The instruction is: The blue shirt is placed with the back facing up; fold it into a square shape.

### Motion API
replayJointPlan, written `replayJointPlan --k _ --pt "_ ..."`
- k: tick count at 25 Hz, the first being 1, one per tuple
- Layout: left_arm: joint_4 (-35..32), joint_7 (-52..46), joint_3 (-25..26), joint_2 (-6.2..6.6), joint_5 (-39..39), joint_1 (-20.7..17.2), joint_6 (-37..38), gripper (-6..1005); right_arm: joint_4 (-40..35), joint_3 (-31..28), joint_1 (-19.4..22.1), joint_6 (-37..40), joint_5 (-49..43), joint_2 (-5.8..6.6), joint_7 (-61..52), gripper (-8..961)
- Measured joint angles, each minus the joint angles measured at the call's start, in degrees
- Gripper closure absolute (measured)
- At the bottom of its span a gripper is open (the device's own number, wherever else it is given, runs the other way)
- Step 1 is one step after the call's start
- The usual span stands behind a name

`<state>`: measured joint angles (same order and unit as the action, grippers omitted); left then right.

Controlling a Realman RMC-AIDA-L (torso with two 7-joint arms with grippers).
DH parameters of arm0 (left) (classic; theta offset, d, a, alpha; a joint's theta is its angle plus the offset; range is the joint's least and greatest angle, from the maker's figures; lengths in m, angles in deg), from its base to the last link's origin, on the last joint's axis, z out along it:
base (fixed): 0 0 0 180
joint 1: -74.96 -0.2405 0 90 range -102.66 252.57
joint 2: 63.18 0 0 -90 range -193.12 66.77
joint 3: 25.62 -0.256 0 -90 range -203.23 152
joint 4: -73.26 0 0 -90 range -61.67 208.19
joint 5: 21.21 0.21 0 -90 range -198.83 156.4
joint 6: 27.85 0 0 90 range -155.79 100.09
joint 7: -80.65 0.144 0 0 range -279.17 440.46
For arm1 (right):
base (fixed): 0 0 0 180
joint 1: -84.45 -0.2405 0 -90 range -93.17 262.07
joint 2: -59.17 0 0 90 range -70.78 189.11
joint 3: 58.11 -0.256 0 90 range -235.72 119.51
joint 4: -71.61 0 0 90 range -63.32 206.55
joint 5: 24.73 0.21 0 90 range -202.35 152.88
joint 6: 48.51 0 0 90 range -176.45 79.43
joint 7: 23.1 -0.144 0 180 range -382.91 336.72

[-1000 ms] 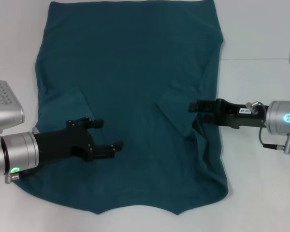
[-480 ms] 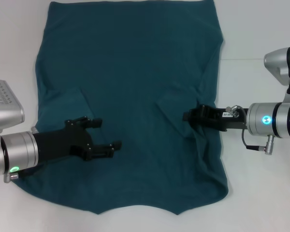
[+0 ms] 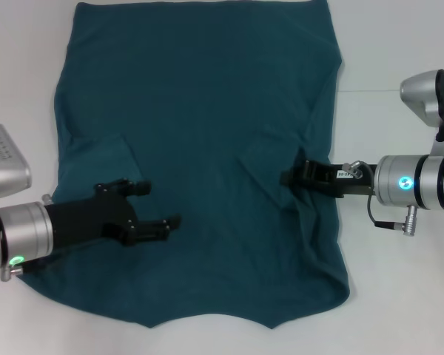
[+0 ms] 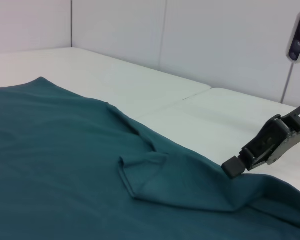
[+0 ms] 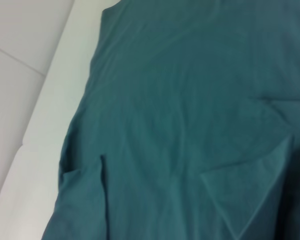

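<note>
The large dark teal-blue short-sleeved shirt [image 3: 200, 155] of soft plain fabric lies spread on the white table [image 3: 399, 44], its plain side up, with both short sleeves already turned inward onto the body so that each forms a flat triangular flap. The straight hem sits at the far edge of the table in the head view, and the curved neckline edge lies nearest the robot. The left gripper [image 3: 155, 205], black with two slim fingers, hovers over the near left part of the shirt just beside the folded left sleeve; its fingers [image 3: 161, 227] stand spread apart, with nothing between them. The right gripper [image 3: 287, 177], also black, reaches in from the right side and rests at the right edge of the shirt, at the outer end of the folded right sleeve, where the fabric bunches into a raised crease. Its fingers are closed together at the cloth. In the left wrist view the right gripper's tip [image 4: 233, 167] touches the cloth beside the triangular sleeve flap [image 4: 150, 177]. The right wrist view shows only shirt fabric [image 5: 180, 100], with both sleeve folds visible, and the pale table surface [image 5: 30, 100] alongside.
</note>
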<state>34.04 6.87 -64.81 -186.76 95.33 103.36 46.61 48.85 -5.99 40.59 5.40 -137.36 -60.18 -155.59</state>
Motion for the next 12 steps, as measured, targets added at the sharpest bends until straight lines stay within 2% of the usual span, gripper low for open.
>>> replayJointPlan --k 12 --pt "-4.3 -2.2 0.0 0.02 1.2 -2.6 5.0 199 -0.1 2.1 -2.2 2.1 -0.1 -0.33 2.3 946"
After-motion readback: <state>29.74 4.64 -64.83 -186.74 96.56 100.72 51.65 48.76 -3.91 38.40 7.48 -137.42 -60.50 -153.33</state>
